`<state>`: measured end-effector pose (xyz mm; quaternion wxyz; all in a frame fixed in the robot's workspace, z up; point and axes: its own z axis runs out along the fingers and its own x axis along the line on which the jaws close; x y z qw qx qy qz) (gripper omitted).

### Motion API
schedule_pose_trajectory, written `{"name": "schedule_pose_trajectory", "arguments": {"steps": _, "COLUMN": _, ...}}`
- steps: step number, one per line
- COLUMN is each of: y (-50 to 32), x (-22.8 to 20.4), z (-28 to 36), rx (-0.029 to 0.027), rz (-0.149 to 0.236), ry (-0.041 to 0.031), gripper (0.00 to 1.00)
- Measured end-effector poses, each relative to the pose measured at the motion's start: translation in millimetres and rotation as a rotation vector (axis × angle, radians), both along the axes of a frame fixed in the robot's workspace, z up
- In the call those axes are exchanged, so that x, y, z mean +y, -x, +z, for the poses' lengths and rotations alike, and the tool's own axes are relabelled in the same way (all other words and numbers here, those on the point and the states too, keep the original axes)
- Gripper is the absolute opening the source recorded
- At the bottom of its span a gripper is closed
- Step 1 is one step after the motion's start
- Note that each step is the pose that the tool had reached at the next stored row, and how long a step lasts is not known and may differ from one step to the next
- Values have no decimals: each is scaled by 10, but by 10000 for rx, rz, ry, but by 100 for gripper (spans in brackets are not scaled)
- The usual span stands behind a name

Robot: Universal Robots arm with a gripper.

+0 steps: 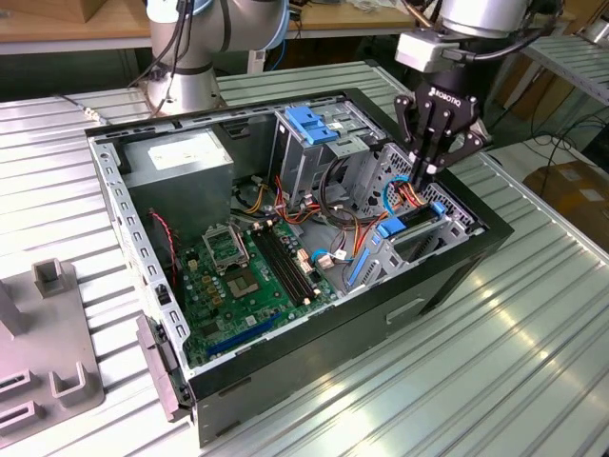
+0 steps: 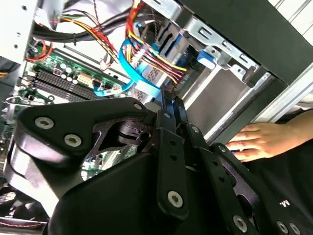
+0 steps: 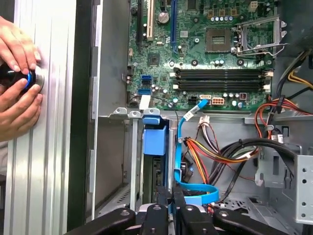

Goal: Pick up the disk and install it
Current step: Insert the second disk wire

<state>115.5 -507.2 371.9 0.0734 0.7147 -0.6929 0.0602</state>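
- The black multi-link claw is reaching down into the open black desktop computer case, at the lower drive bay near the case's front wall, on the exterior view's right
- The fingers are drawn close together, almost parallel, in the exterior view and both wrist views; whether they are pinching the disk's rail or only pressing on it cannot be told
- The flat grey metal disk in its bright blue plastic carrier rails is sitting edge-on inside the bay, directly under the claw, so it is judged largely seated
- Risk: the flat blue ribbon cable and the bundle of red, yellow and orange power wires are lying just beside the claw; a sideways shift could snag them or trap them against the bay
- Risk: if the blue rails are sitting skewed in the bay guides, pushing down could jam the carrier
- Risk: a person's hands are resting on the ribbed metal bench just outside the case wall, near the arm
- Appearance: only the disk's blue end tab and a dark narrow edge are showing; its label face is hidden
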Motion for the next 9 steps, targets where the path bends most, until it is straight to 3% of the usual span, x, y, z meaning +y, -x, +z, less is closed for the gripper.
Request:
{"name": "schedule_pose_trajectory", "arguments": {"steps": 2, "y": 18, "x": -43, "z": -14, "rx": -1, "rz": 17, "ry": -174, "gripper": 16}}
{"name": "schedule_pose_trajectory", "arguments": {"steps": 5, "y": 43, "x": -79, "z": -43, "rx": -13, "rz": 65, "ry": -221, "gripper": 16}}
{"name": "schedule_pose_trajectory", "arguments": {"steps": 6, "y": 100, "x": -126, "z": -85, "rx": -223, "rz": 163, "ry": -253, "gripper": 16}}
{"name": "schedule_pose_trajectory", "arguments": {"steps": 7, "y": 210, "x": -217, "z": -127, "rx": -573, "rz": 193, "ry": -666, "gripper": 16}}
{"name": "schedule_pose_trajectory", "arguments": {"steps": 8, "y": 213, "x": -315, "z": -146, "rx": -635, "rz": 189, "ry": -836, "gripper": 16}}
{"name": "schedule_pose_trajectory", "arguments": {"steps": 9, "y": 215, "x": -365, "z": -166, "rx": -714, "rz": 184, "ry": -1100, "gripper": 16}}
